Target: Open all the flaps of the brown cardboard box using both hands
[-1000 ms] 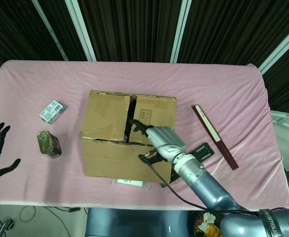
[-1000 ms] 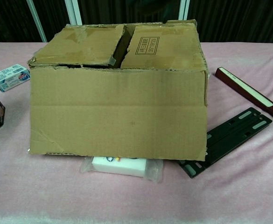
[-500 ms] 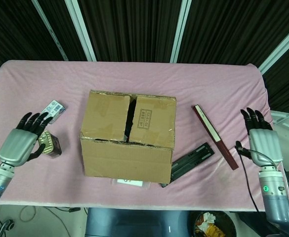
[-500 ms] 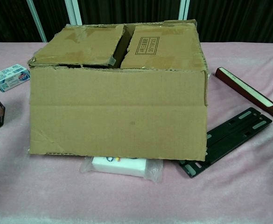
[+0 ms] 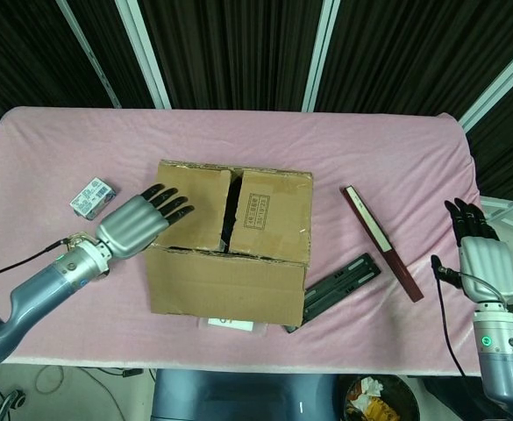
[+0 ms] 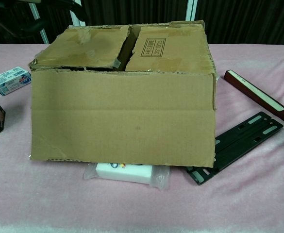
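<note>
A desk [image 5: 370, 145] under a pink cloth stands before dark slatted wall panels with white strips. The brown cardboard box [image 5: 228, 241] sits at its middle with the top flaps down, a dark gap between the two upper ones hiding any contents; a white packet [image 6: 127, 172] shows under its near edge. The left hand [image 5: 142, 221], fingers spread and holding nothing, hovers over the box's left flap, while the right hand [image 5: 482, 254], fingers apart and empty, is off the right edge.
</note>
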`<state>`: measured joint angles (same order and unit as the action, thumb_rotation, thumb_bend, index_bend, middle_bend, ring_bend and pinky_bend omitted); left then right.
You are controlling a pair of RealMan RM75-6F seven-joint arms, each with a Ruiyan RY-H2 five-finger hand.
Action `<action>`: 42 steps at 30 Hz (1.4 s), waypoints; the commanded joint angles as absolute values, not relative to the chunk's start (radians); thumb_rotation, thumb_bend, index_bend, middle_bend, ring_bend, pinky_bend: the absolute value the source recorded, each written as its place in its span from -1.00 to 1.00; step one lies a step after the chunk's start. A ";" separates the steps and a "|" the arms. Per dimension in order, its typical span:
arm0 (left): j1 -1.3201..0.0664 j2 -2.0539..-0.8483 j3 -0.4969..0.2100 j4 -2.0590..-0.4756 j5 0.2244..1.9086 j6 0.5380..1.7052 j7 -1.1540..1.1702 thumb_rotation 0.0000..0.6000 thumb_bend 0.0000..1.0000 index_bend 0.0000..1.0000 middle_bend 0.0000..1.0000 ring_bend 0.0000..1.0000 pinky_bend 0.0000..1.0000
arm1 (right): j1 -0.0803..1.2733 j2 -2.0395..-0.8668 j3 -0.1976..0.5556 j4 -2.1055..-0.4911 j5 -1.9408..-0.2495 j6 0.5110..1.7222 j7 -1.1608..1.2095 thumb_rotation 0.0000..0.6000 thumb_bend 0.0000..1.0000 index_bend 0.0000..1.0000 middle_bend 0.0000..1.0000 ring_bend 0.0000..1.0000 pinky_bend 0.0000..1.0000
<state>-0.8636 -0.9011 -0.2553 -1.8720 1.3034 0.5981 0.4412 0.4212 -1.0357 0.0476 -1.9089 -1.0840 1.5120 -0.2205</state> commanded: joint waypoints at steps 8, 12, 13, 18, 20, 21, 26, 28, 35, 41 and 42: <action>-1.075 -1.066 -0.235 -1.745 1.206 0.491 0.553 1.00 0.62 -0.56 -0.48 -0.61 -0.49 | 0.388 -1.048 0.090 -1.894 -1.089 1.481 -0.197 1.00 -0.23 -1.00 -0.88 -0.97 -0.53; -1.141 -1.147 -0.219 -1.681 1.184 0.478 0.576 1.00 0.63 -0.56 -0.48 -0.61 -0.49 | 0.378 -1.047 0.105 -1.893 -1.094 1.470 -0.195 1.00 -0.23 -1.00 -0.87 -0.97 -0.53; -1.153 -1.163 -0.213 -1.668 1.176 0.480 0.578 1.00 0.63 -0.56 -0.48 -0.61 -0.49 | 0.374 -1.046 0.109 -1.893 -1.094 1.466 -0.193 1.00 -0.23 -1.00 -0.87 -0.97 -0.53; -1.185 -1.199 -0.182 -1.639 1.152 0.490 0.587 1.00 0.63 -0.56 -0.48 -0.61 -0.49 | 0.361 -1.044 0.120 -1.891 -1.094 1.448 -0.189 1.00 -0.23 -1.00 -0.87 -0.97 -0.53; -1.194 -1.200 -0.169 -1.636 1.142 0.492 0.590 1.00 0.63 -0.54 -0.44 -0.57 -0.46 | 0.357 -1.044 0.126 -1.892 -1.094 1.443 -0.188 1.00 -0.23 -1.00 -0.87 -0.97 -0.53; -1.197 -1.199 -0.163 -1.635 1.139 0.494 0.592 1.00 0.64 -0.52 -0.42 -0.55 -0.44 | 0.355 -1.043 0.129 -1.892 -1.095 1.441 -0.187 1.00 -0.23 -1.00 -0.87 -0.97 -0.53; -1.201 -1.175 -0.151 -1.640 1.139 0.537 0.591 1.00 0.69 -0.34 -0.12 -0.31 -0.26 | 0.346 -1.045 0.143 -1.888 -1.099 1.435 -0.187 1.00 -0.23 -1.00 -0.87 -0.97 -0.53; -1.203 -1.162 -0.155 -1.644 1.142 0.551 0.583 1.00 0.70 -0.31 -0.06 -0.26 -0.22 | 0.343 -1.047 0.147 -1.887 -1.099 1.431 -0.189 1.00 -0.23 -1.00 -0.87 -0.97 -0.53; -1.204 -1.082 -0.175 -1.691 1.158 0.589 0.544 1.00 0.72 -0.28 -0.02 -0.24 -0.17 | 0.333 -1.054 0.158 -1.886 -1.109 1.424 -0.199 1.00 -0.23 -1.00 -0.87 -0.97 -0.53; -1.183 -0.990 -0.168 -1.755 1.185 0.613 0.526 1.00 0.72 -0.26 0.00 -0.22 -0.15 | 0.325 -1.056 0.168 -1.887 -1.110 1.418 -0.201 1.00 -0.23 -1.00 -0.87 -0.97 -0.53; -1.177 -0.973 -0.167 -1.767 1.191 0.619 0.523 1.00 0.72 -0.26 0.00 -0.22 -0.15 | 0.323 -1.056 0.169 -1.887 -1.111 1.418 -0.202 1.00 -0.23 -1.00 -0.87 -0.97 -0.53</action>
<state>-1.1870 -0.9947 -0.1695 -1.7479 1.1794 0.6082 0.5305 0.3234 -1.0560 0.1694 -1.8873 -1.1110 1.4179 -0.2014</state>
